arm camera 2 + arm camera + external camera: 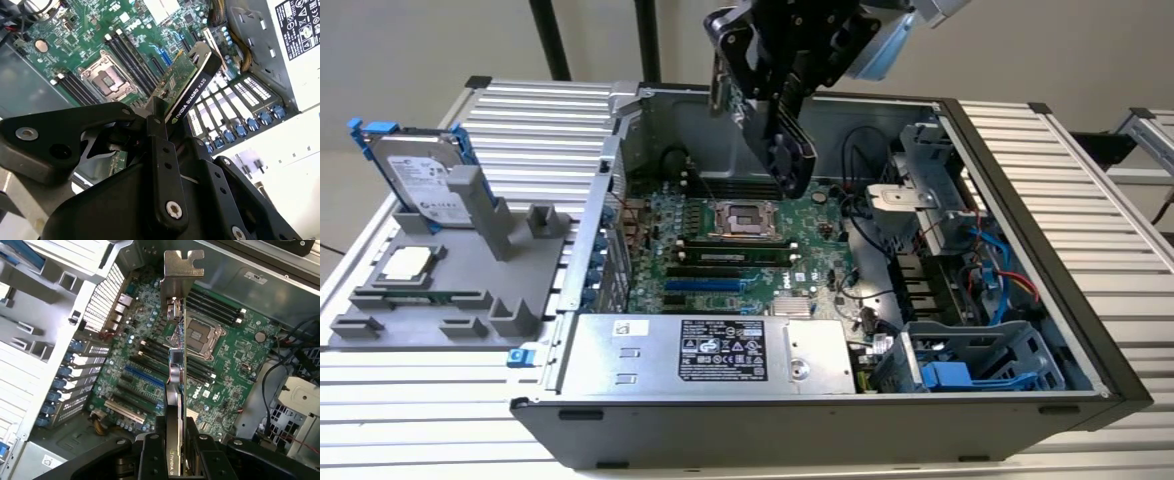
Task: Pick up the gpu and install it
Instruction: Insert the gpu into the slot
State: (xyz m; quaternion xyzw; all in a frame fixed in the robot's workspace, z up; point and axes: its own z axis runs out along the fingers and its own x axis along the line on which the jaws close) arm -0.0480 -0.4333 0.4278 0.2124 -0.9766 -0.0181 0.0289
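1. The gripper (pixel 181 442) is clamped on the gpu (pixel 183 365). In the first wrist view a black finger (pixel 150 456) presses on each flat side of the card's near end.
2. The gpu hangs in the air above the open computer case (pixel 1067 300), above the motherboard (pixel 720 250) and near the case's far wall. It is over the processor socket (pixel 750 217) and clear of the expansion slots.
3. The card is carried on edge. Its long axis runs away from the fingers, steeply tilted in the exterior view, and its silver bracket (pixel 183 267) is at the free end.
4. Writing: a line of white lettering runs along the gpu's black face in the second wrist view (pixel 192 82) (lengthwise, following the card).
5. A white printed label sits on the power supply (pixel 707 350) at the case's near edge.
6. Near the edge of the worktop (pixel 1107 230) at the exterior view's left, a labelled hard drive (pixel 420 175) stands upright in a grey fixture (pixel 454 300).
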